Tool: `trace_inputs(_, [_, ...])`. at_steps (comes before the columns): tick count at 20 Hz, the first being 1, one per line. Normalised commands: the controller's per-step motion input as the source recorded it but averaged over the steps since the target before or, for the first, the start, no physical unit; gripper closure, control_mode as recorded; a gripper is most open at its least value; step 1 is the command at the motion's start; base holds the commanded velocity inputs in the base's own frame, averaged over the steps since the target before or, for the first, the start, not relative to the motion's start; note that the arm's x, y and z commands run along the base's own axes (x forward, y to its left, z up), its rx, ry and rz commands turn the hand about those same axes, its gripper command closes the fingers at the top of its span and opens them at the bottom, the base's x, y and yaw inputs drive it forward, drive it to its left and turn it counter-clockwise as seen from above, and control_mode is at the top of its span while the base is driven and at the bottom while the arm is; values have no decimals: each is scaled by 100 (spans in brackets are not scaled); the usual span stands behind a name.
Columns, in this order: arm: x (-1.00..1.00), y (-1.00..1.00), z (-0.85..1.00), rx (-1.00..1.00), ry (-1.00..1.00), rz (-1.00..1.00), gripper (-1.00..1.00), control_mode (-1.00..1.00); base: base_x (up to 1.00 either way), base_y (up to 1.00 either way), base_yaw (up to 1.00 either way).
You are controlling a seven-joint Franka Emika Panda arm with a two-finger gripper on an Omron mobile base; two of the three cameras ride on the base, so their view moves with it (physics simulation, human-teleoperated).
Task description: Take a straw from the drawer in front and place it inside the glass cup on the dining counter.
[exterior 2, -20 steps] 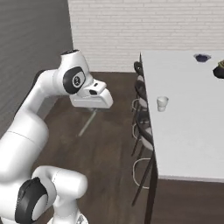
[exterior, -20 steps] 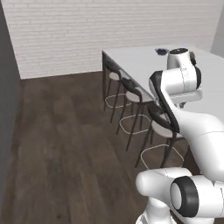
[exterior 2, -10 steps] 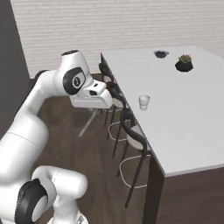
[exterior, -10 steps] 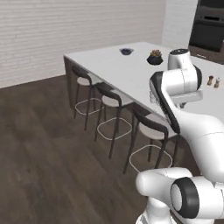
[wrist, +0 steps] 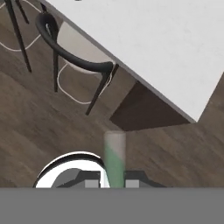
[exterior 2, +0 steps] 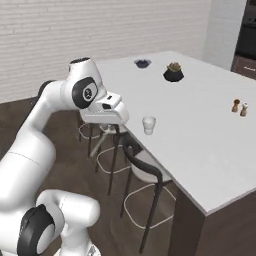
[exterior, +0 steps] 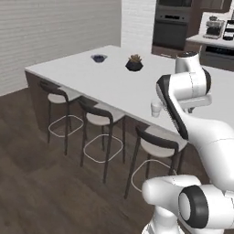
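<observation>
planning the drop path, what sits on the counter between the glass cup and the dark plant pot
Nothing: in the right base view, the dining counter top is bare white between the glass cup and the plant pot.

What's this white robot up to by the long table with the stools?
It's carrying a straw to the glass cup, which stands empty near the edge of the dining counter. The gripper pinches the pale straw between its fingertips. The hand hangs beside the counter, over the wood floor and a stool, so the straw isn't in the cup yet.
</observation>
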Motion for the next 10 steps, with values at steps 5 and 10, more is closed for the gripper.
trace_inputs(5, [0,0,0,0,0,0,100,100,36,81,-49])
trace_inputs(10, [0,0,0,0,0,0,100,100,29,74,-52])
